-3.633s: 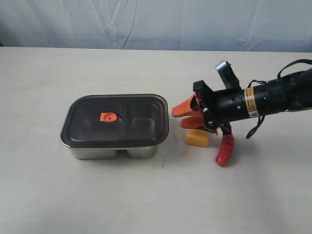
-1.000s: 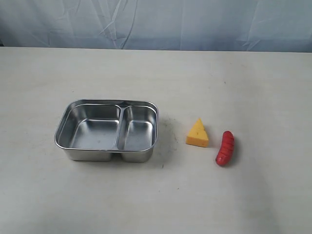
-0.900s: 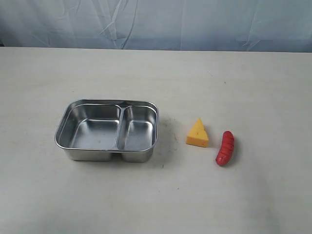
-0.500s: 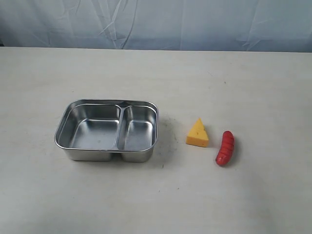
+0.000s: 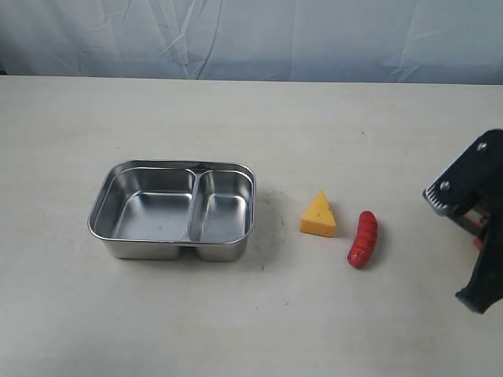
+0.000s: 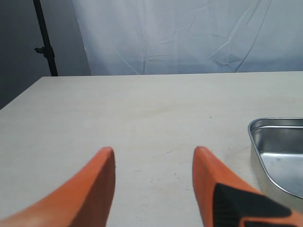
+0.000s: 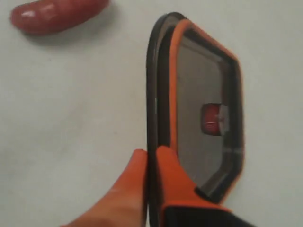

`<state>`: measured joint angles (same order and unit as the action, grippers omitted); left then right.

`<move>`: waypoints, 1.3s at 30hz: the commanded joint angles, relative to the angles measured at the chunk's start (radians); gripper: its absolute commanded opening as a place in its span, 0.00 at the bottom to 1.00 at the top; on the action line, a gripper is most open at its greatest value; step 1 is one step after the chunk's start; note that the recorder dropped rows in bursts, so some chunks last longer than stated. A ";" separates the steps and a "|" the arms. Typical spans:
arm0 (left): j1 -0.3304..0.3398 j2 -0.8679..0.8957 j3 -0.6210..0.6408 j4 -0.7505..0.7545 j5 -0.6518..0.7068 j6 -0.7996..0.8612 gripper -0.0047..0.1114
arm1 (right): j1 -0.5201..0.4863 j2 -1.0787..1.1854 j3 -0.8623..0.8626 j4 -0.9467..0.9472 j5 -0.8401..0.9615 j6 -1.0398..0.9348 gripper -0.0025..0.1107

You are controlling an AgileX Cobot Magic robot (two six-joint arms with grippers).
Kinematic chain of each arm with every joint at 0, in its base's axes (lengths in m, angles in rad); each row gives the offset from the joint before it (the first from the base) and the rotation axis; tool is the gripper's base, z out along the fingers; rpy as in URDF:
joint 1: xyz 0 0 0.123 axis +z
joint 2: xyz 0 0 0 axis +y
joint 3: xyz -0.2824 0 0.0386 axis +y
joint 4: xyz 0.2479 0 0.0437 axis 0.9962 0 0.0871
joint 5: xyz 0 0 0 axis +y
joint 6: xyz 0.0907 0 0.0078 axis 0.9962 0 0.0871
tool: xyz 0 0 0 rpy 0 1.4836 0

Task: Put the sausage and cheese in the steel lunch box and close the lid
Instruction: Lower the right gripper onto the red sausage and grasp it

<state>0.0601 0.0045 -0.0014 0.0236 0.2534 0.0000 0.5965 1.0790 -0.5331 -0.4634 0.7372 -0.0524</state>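
The steel lunch box [image 5: 173, 208] stands open on the table, and both its compartments hold nothing. To its right stands the yellow cheese [image 5: 318, 214], with the red sausage [image 5: 363, 238] just beyond it. My right gripper [image 7: 152, 158] is shut on the rim of the dark lid [image 7: 203, 109], which hangs on edge with its orange rim and valve facing the camera. In the exterior view that arm [image 5: 464, 188] shows at the right edge, right of the sausage [image 7: 57, 14]. My left gripper [image 6: 152, 153] is open over bare table beside a corner of the box [image 6: 279, 151].
A wide beige table [image 5: 251, 330] carries everything, with a pale blue cloth backdrop [image 5: 251, 39] behind it. A dark stand pole [image 6: 45, 42] rises past the table's far corner in the left wrist view.
The lid sat on the box 3.6 s ago; now it is off. The right arm, out of view in the last second, has come in at the right edge holding the lid.
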 commanded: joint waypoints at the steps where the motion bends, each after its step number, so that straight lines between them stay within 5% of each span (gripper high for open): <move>1: -0.004 -0.005 0.001 0.000 -0.014 0.000 0.46 | 0.024 0.057 0.009 0.175 0.013 -0.105 0.02; 8: -0.015 -0.005 0.001 0.000 -0.014 0.000 0.46 | 0.025 0.182 0.009 0.328 0.016 -0.117 0.05; 18: -0.015 -0.005 0.001 0.000 -0.014 0.000 0.46 | 0.044 0.241 -0.029 0.499 0.051 -0.113 0.54; 28: -0.015 -0.005 0.001 0.000 -0.014 0.000 0.46 | 0.044 0.241 -0.229 0.688 0.152 -0.103 0.53; 39: -0.015 -0.005 0.001 0.000 -0.014 0.000 0.46 | 0.044 0.241 -0.157 0.648 0.324 -0.095 0.53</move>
<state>0.0510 0.0045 -0.0014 0.0236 0.2534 0.0000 0.6412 1.3218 -0.7191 0.1936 1.0377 -0.1544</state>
